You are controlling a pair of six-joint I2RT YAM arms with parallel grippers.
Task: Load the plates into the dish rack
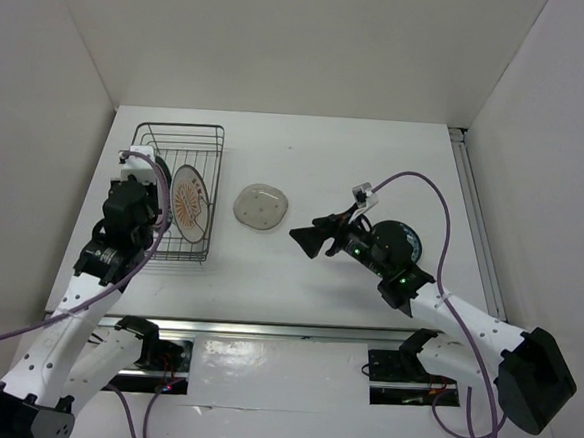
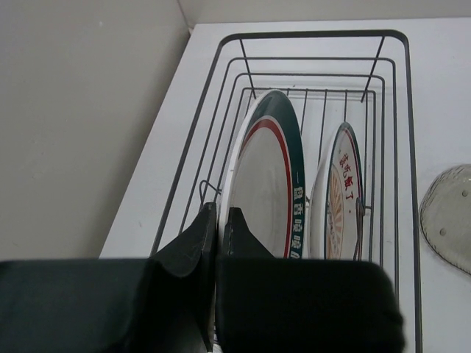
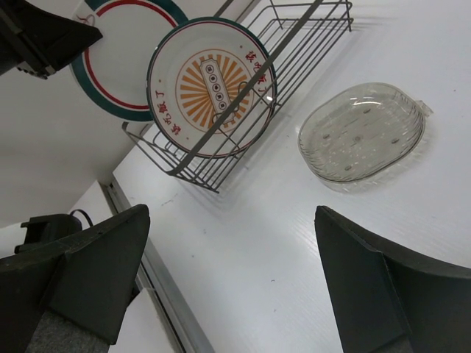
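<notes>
Two of the four plates stand on edge in the dish rack (image 1: 180, 137) at the left of the counter (image 1: 356, 163). The left pincer (image 2: 219, 215) is nearly shut, its fingers (image 2: 193, 239) nipping the near rim of the ringed plate (image 2: 265, 195), the white one with the teal-and-red band, which stands upright in the rack. Just beside it, on the side toward the middle of the counter, stands the sunburst plate (image 2: 340, 198). The right pincer (image 3: 232, 213) is spread wide and holds nothing. It hovers over bare counter near the translucent grey plate (image 3: 360, 132), which lies flat just outside the rack. The teal plate (image 1: 411, 242) lies flat farther right, partly under the right arm.

We judge the job half done, and the risks lie in the next two moves.

- **Letting go of the ringed plate:** We cannot tell whether its lower edge is seated in the rack. If the left pincer opens too soon, the plate may tip onto the sunburst plate and knock it, or slump flat.
- **Picking up the grey plate:** It lies flat with a low rim and looks slick. A finger landing on top rather than under the edge would likely skid, pushing the plate along the counter toward the rack.
- **Reaching across:** The right arm may drag over the teal plate beneath it. The two arms could also crowd each other at the rack if the left pincer is not clear.
</notes>
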